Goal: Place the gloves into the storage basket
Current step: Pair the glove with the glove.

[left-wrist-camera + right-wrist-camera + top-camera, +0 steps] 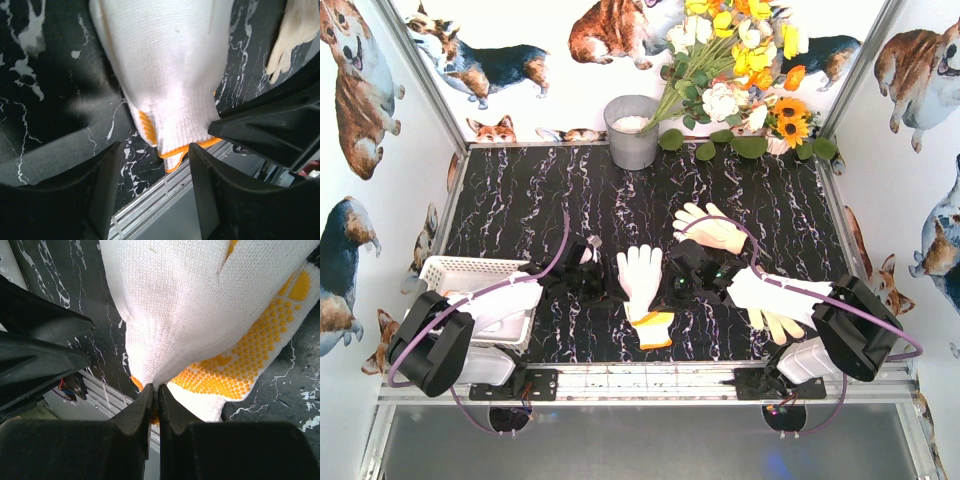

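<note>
A white glove (643, 272) with an orange cuff lies on the black marble table between my two grippers. My right gripper (678, 281) is shut on its edge; the right wrist view shows the jaws (154, 392) pinching the white knit (170, 305) beside an orange-dotted patch. My left gripper (605, 280) is open at the glove's left side; in the left wrist view the cuff (172, 107) hangs just ahead of the spread jaws (155, 150). A cream glove (711, 227) lies behind. Another white and yellow glove (767, 298) lies under my right arm. The white lattice basket (448, 270) stands at the left.
A grey metal bucket (632, 131) and a bunch of white and yellow flowers (740, 60) stand at the back wall. The metal rail (650, 378) runs along the near table edge. My left arm hangs over part of the basket.
</note>
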Controlling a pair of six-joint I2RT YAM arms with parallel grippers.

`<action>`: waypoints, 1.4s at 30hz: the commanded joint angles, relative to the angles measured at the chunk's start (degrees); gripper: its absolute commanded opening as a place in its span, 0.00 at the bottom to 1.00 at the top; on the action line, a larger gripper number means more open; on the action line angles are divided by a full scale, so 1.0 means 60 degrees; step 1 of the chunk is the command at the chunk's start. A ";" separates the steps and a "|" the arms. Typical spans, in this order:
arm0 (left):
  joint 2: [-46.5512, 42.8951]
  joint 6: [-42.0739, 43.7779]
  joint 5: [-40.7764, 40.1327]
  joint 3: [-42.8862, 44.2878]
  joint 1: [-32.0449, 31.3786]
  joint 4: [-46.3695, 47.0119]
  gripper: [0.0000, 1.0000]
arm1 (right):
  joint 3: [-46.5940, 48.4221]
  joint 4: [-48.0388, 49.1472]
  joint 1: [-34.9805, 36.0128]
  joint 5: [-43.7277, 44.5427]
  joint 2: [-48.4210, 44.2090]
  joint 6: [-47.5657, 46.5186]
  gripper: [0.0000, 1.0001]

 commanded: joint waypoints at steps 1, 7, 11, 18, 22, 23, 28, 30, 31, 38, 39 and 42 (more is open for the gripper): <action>-0.0090 -0.0160 -0.0200 -0.0314 -0.0067 0.0478 0.48 | -0.0050 0.0356 0.0075 0.0197 -0.0216 0.0238 0.05; -0.0520 -0.0695 -0.0736 -0.0868 -0.0067 0.0821 0.44 | 0.0073 0.0162 0.0308 0.0110 -0.0890 0.0459 0.05; -0.0950 -0.0898 -0.1098 -0.1127 -0.0059 0.0833 0.43 | 0.0058 -0.0343 0.0382 0.0249 -0.1469 0.0496 0.05; -0.1087 -0.0741 -0.1873 -0.1090 -0.0059 0.0448 0.32 | -0.0658 -0.0686 0.0587 0.0857 -0.3274 0.0991 0.07; -0.0622 -0.0860 -0.1554 -0.1134 -0.0059 0.0837 0.22 | -0.1002 -0.0737 0.0588 0.1075 -0.3577 0.1099 0.08; -0.0547 -0.0880 -0.1529 -0.1130 -0.0059 0.0921 0.21 | -0.0988 -0.0743 0.0588 0.1070 -0.3547 0.1092 0.08; -0.0074 -0.0944 -0.1392 -0.0990 -0.0059 0.1382 0.19 | -0.0873 -0.0554 0.0588 0.1015 -0.3244 0.1077 0.08; 0.0244 -0.0981 -0.1374 -0.0944 -0.0059 0.1598 0.18 | -0.0847 -0.0473 0.0588 0.0987 -0.3152 0.1090 0.08; 0.0377 -0.0997 -0.1417 -0.0945 -0.0059 0.1726 0.17 | -0.0845 -0.0432 0.0588 0.0982 -0.3117 0.1091 0.08; 0.1298 -0.0940 -0.2067 -0.0691 -0.0059 0.2292 0.09 | -0.0904 -0.0475 0.0588 0.0994 -0.3137 0.1106 0.08; 0.1387 -0.0966 -0.2053 -0.0703 -0.0059 0.2419 0.09 | -0.0904 -0.0491 0.0588 0.1007 -0.3141 0.1106 0.08; 0.1581 -0.0995 -0.2088 -0.0746 -0.0059 0.2548 0.07 | -0.0876 -0.0491 0.0588 0.0998 -0.3138 0.1070 0.08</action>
